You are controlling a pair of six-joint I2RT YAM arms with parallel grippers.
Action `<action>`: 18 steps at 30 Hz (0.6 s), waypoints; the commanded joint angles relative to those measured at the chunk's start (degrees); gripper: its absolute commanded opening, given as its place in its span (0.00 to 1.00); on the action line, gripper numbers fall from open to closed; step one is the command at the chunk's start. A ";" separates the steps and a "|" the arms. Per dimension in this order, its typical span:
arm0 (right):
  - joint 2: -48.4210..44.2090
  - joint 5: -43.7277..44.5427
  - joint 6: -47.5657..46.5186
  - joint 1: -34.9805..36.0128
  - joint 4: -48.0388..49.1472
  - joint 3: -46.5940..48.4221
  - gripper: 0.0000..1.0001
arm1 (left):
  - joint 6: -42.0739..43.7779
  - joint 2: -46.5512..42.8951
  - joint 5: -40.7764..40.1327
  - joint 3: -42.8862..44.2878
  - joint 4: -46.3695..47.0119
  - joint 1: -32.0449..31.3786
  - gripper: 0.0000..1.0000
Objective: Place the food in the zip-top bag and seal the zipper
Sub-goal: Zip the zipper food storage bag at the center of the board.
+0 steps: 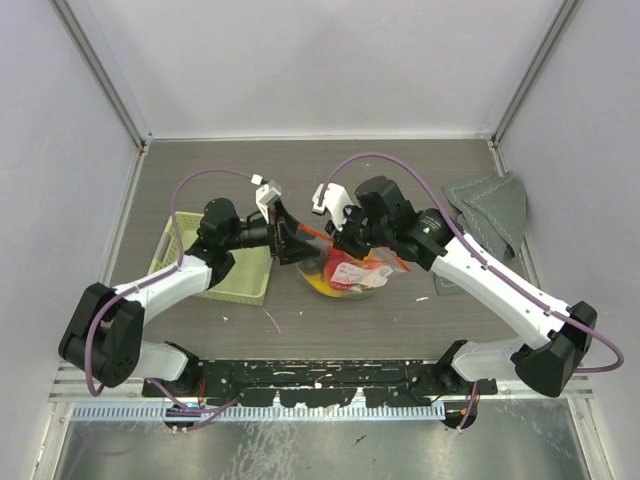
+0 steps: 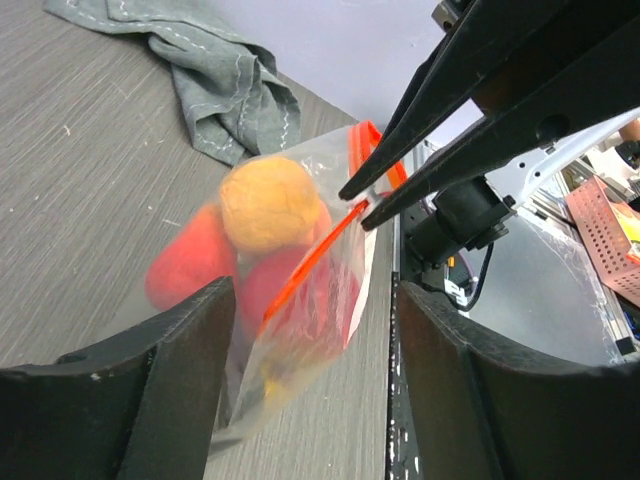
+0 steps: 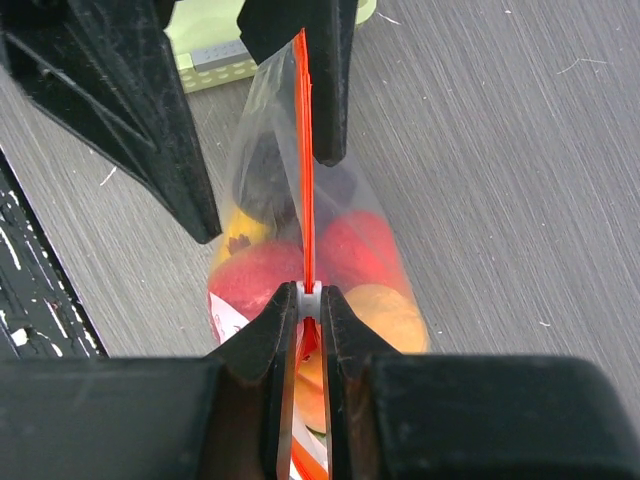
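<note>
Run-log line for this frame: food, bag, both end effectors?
food: inside zip-top bag | right end effector: shut on zipper | left end effector: open, astride bag

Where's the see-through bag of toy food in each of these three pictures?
Top view: bag at the centre of the picture.
Left wrist view: bag in the middle, slightly left.
Right wrist view: bag in the middle, seen edge-on.
Shared landmark: the right hand pinching its red-orange zipper.

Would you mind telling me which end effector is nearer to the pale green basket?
Left. The left end effector hangs just past the right edge of the basket; the right end effector clamps the zipper, farther right.
</note>
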 commanded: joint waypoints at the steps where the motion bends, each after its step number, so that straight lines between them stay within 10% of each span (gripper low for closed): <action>1: -0.38 -1.84 -0.62 -0.13 2.45 3.22 0.03 | -0.08 2.09 2.69 3.71 5.53 -0.29 0.63; 11: -1.71 0.64 0.13 -0.10 1.22 2.16 0.03 | -1.72 2.80 2.27 3.22 8.15 -0.29 0.00; 18: -3.13 5.86 1.25 -0.09 -1.37 1.36 0.03 | 5.30 -3.67 -5.99 1.59 -4.63 -0.14 0.00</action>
